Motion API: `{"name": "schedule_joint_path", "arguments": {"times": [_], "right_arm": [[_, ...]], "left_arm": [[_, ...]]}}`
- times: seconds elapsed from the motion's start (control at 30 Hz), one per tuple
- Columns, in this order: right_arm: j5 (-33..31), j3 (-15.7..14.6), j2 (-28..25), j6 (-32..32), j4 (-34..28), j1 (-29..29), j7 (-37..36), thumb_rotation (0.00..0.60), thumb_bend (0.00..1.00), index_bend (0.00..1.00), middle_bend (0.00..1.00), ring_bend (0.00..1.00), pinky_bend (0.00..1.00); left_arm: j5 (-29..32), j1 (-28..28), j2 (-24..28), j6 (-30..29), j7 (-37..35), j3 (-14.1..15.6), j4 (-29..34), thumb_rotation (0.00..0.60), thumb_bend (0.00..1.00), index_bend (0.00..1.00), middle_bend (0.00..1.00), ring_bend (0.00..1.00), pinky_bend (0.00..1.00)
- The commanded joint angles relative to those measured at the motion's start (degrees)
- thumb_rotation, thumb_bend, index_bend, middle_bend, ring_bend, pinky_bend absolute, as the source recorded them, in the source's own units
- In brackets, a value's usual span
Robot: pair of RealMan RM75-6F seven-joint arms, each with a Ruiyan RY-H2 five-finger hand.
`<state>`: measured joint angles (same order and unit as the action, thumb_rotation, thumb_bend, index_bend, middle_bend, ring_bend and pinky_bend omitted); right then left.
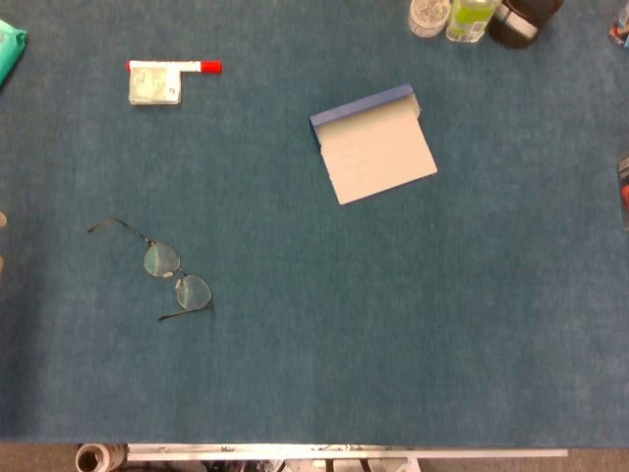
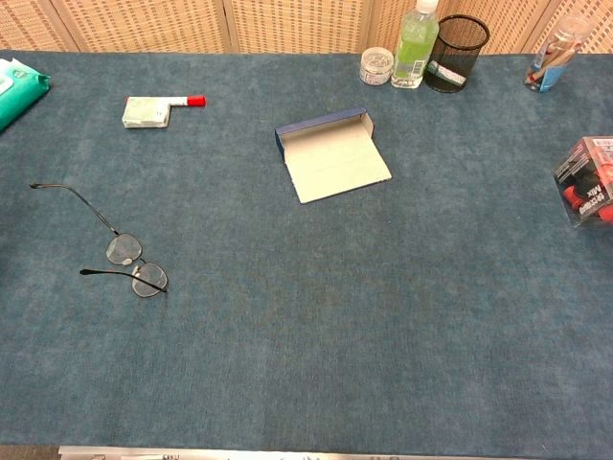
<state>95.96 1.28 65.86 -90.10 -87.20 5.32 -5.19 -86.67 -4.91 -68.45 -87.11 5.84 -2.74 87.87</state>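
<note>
Lying unfolded left of the open blue glasses case, the spectacles are ungrasped, no hand touching them.

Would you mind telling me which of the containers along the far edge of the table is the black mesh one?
It is the black mesh pen cup, just right of the green-liquid bottle; the small round jar left of the bottle is clear, not mesh.

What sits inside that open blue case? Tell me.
Nothing shows inside the open blue case: only its pale lining. The glasses lie apart on the table. Beneath the case is hidden.
</note>
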Motion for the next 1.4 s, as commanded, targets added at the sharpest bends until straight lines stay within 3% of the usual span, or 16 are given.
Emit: {"name": "schedule_joint_path", "arguments": {"times": [0.03,0.6,0.97,1.2,1.4], "right_arm": [[0.21,0.02,0.05,-0.07,-0.04,0.12,0.06,0.600,0.34,0.57,0.46,0.25,0.33],[-0.16,0.76,-1.06,-1.71,0.00,0.01,-3.82,0.600,0.34,0.57,0.46,0.25,0.33],[-0.94,1.38,-1.50,-2.53,0.58,-0.20,-6.13,0.600,0.34,0.57,0.46,0.25,0.33],[-1.13,1.43,-1.73,-2.75,0.66,-0.38,-6.83,0.600,0.34,0.57,0.46,0.25,0.33],[-1.16,1.40,-1.88,-2.66,0.66,-0.38,-7.28,0.600,0.34,0.57,0.46,0.25,0.33]], "left_arm": [[0.48,0.06,-0.07,0.14,0.18,-0.05,-0.10,0.600,0.19,0.44,0.30,0.19,0.34],[-1.36,-0.34,-1.95,-1.15,-0.84,-0.20,-1.60,0.600,0.19,0.43,0.30,0.19,0.34],[-5.08,-4.31,-2.59,0.07,-2.55,-1.58,-1.90,0.600,0.19,0.33,0.28,0.19,0.35],[-6.43,-8.44,-5.39,2.42,-7.06,-2.97,-6.22,0.600,0.17,0.29,0.26,0.16,0.31],[-7.76,-11.66,-9.83,3.49,-14.56,-3.15,-13.67,0.600,0.13,0.26,0.23,0.14,0.27]]}}
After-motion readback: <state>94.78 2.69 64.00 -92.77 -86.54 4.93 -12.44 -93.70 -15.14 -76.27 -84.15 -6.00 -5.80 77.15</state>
